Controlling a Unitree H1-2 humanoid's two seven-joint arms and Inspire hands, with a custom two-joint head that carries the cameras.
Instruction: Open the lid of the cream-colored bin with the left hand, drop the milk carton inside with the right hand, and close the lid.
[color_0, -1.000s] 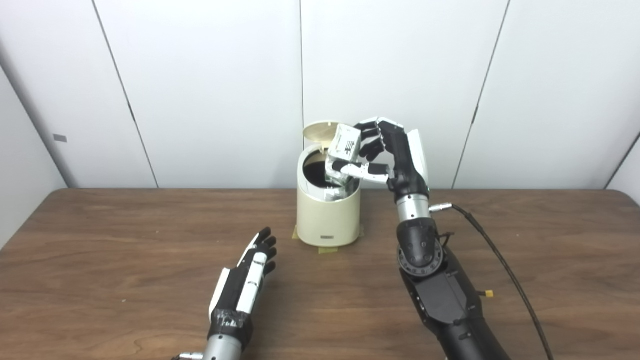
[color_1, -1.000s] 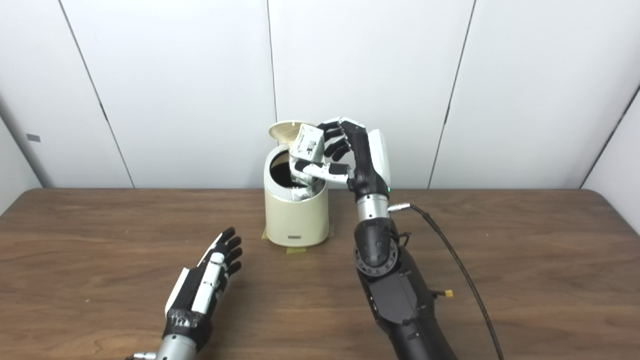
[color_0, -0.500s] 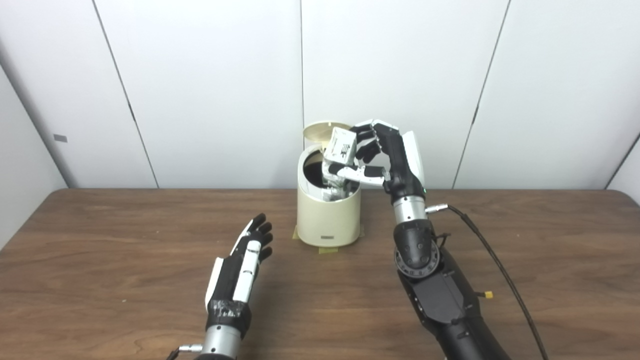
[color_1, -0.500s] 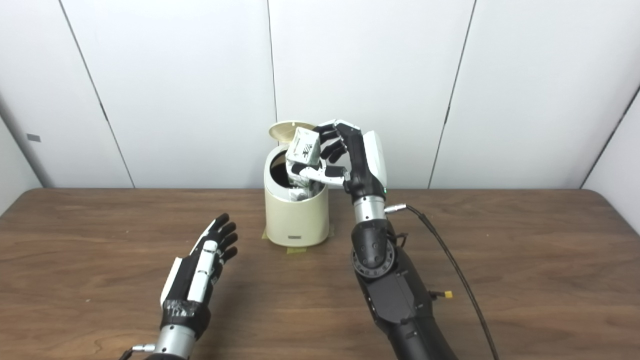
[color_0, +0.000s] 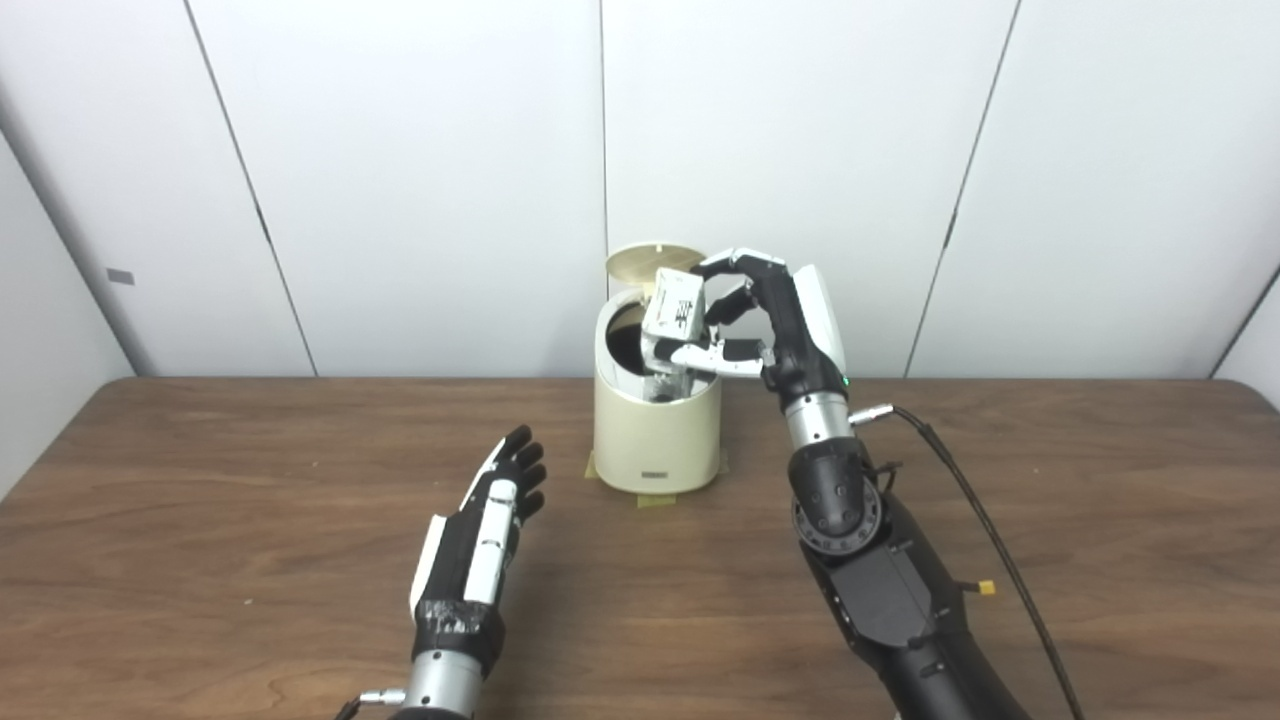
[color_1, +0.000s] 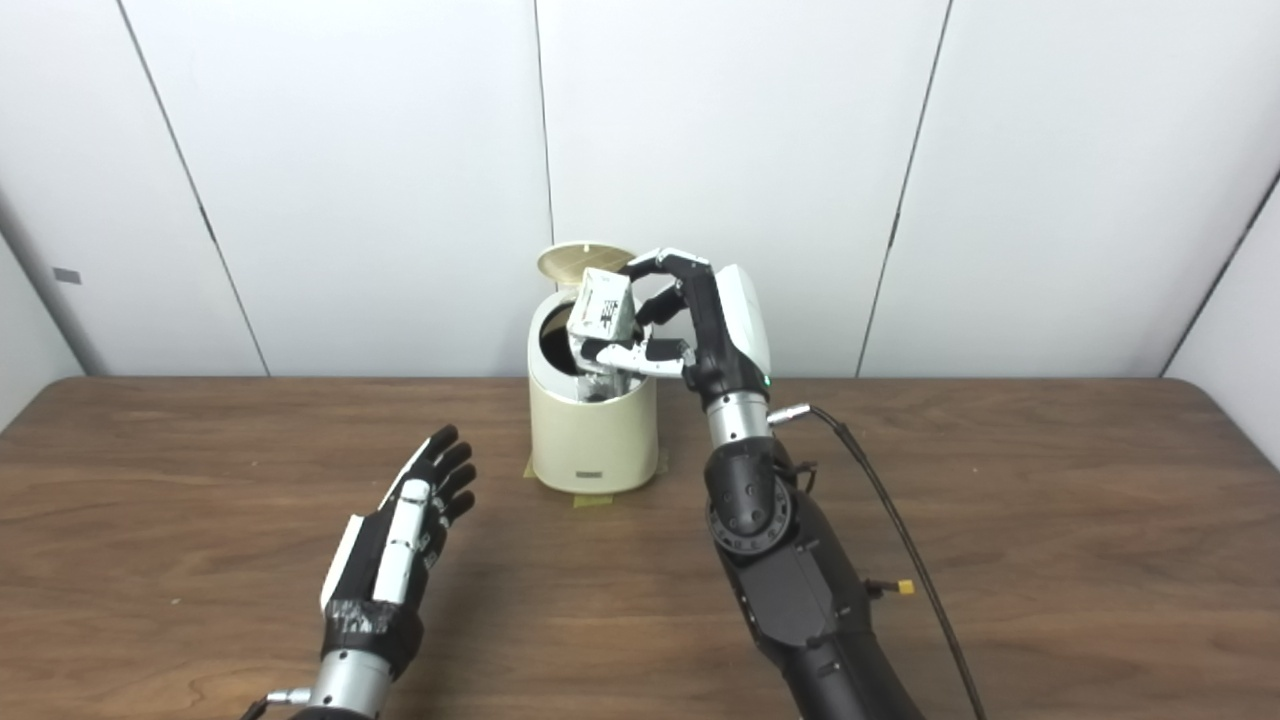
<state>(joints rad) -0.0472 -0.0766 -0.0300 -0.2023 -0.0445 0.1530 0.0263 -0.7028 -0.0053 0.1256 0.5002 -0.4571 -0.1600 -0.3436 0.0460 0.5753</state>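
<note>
Right hand pinching the small white milk carton over the mouth of the round cream-colored plastic bin.

At the frame's centre the bin stands on the dark wood-grain counter, its round lid tipped up behind the opening. The carton sits tilted between thumb and fingers, its lower end already dipping inside the rim. In the lower left, the left hand hovers above the counter, fingers spread and holding nothing, well apart from the bin.
</note>
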